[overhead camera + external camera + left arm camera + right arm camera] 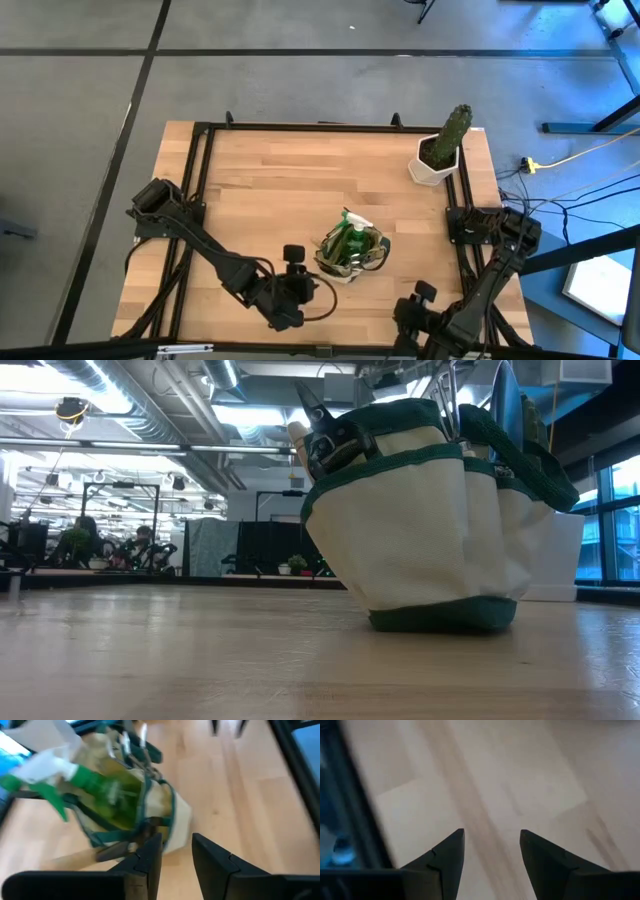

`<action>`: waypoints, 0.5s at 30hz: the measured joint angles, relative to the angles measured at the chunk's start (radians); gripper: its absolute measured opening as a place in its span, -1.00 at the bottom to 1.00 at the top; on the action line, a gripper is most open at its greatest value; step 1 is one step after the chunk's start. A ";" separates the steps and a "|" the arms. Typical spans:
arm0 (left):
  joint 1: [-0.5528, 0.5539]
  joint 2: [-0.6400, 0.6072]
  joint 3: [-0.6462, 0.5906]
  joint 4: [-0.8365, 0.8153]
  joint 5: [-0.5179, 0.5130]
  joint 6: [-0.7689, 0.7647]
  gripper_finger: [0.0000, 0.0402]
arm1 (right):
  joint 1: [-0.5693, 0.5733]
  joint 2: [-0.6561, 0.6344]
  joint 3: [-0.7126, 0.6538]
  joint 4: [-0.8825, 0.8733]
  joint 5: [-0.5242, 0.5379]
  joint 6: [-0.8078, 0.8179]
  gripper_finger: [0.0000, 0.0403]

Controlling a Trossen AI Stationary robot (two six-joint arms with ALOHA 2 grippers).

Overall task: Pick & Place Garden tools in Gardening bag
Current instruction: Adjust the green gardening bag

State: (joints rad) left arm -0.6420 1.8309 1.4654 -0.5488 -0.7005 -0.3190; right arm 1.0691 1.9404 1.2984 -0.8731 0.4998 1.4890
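The gardening bag (pixel 351 254) stands upright on the wooden table (pixel 280 180), toward the near half, well apart from the cactus in a white pot (pixel 441 150) at the far right corner. It is a small tote of beige fabric with dark green trim along its rim, base and pocket edges. A green spray bottle (pixel 95 785) with a white nozzle lies inside it, black pruners (pixel 330 435) poke out of a side pocket, and a wooden handle (pixel 75 857) juts from one side.

The left gripper (pixel 176 851) hovers just beside the bag, on the side away from the cactus, fingers parted with nothing between them. The right gripper (pixel 491 845) waits at the table's near edge, on the cactus side of the bag, also spread and empty over bare wood.
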 joint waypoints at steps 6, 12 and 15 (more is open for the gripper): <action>0.003 -0.001 0.004 0.041 0.124 0.007 -0.50 | -0.032 -0.002 0.000 -0.059 0.062 0.188 -0.04; 0.016 -0.014 0.037 0.081 0.188 -0.011 -0.50 | -0.049 -0.004 0.000 0.076 0.148 -0.026 -0.04; -0.004 -0.016 0.037 0.072 0.231 0.007 -0.50 | -0.033 -0.023 -0.001 0.089 0.188 -0.077 -0.04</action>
State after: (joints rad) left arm -0.6462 1.8153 1.5024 -0.4768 -0.4691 -0.3122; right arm 1.0363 1.9174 1.2978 -0.7841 0.6878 1.4117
